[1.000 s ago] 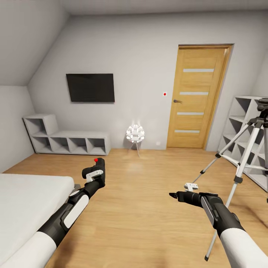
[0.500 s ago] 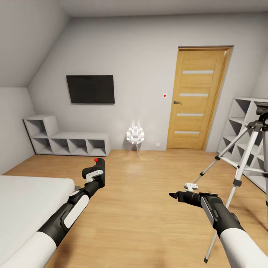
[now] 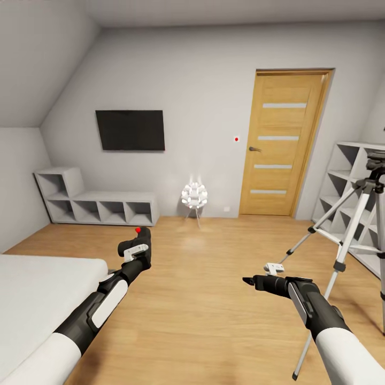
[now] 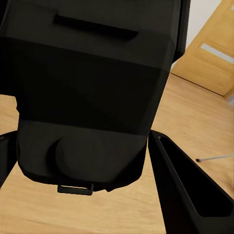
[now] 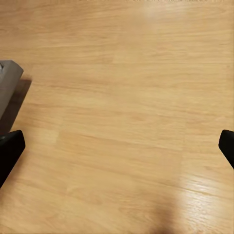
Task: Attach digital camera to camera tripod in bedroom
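Note:
The small black digital camera [image 3: 143, 238], red button on top, is held upright above the wood floor with my left gripper [image 3: 138, 248] shut on it. In the left wrist view the camera's dark body [image 4: 92, 97] sits between the fingers [image 4: 187, 187]. The camera tripod [image 3: 338, 264] stands at the right edge of the head view, silver legs spread, its dark head [image 3: 376, 159] partly cut off. My right gripper [image 3: 249, 280] hovers over bare floor to the left of the tripod's legs, open and holding nothing, its fingertips [image 5: 9, 151] wide apart.
A white-mattress bed [image 3: 37, 299] fills the lower left, close to my left arm. Grey cube shelves [image 3: 347, 176] stand behind the tripod, an oak door [image 3: 286, 141] beside them. A white-ball floor lamp [image 3: 194, 195], low shelves [image 3: 101, 206] and a wall screen [image 3: 130, 130] line the far wall.
The whole view has drifted: the room sits a little lower and the tripod a touch farther left in the picture. Both arms keep the same pose and the camera stays held.

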Motion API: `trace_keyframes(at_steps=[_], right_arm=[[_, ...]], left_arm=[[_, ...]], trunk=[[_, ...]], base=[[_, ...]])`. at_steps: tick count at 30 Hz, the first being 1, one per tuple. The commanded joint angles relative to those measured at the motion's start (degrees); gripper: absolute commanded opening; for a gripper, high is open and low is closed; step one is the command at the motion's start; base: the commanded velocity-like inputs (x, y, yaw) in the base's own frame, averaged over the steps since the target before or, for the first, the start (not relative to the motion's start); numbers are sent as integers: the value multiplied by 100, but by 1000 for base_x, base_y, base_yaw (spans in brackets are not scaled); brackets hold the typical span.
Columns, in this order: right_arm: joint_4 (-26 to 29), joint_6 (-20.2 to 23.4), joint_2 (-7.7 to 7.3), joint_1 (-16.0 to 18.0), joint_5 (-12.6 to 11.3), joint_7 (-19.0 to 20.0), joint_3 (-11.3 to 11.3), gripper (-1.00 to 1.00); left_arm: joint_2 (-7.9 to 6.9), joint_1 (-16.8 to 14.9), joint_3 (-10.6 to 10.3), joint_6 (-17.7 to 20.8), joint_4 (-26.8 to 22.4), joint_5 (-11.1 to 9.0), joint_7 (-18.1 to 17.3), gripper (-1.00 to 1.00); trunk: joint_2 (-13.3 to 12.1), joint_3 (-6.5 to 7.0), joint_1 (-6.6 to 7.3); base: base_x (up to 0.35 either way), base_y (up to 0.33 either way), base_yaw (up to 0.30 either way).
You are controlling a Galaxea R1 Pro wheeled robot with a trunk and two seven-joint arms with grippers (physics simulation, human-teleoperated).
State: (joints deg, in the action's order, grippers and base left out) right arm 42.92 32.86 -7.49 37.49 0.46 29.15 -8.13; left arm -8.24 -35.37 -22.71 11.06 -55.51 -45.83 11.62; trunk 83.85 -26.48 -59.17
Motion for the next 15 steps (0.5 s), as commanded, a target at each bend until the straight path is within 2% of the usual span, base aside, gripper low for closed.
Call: trace_keyframes(at_steps=[1, 15], right_arm=[[6, 36, 2, 4, 7, 28, -18, 100], [6, 36, 11, 4, 16, 21, -13, 100]], left_arm=[[-8, -5, -23, 10, -12, -41, 41, -100], [-11, -5, -32, 9, -79, -49, 41, -100]], trunk=[[-38, 12, 23], [-599, 263, 330]], base=[[0, 0, 0], [0, 0, 0]])
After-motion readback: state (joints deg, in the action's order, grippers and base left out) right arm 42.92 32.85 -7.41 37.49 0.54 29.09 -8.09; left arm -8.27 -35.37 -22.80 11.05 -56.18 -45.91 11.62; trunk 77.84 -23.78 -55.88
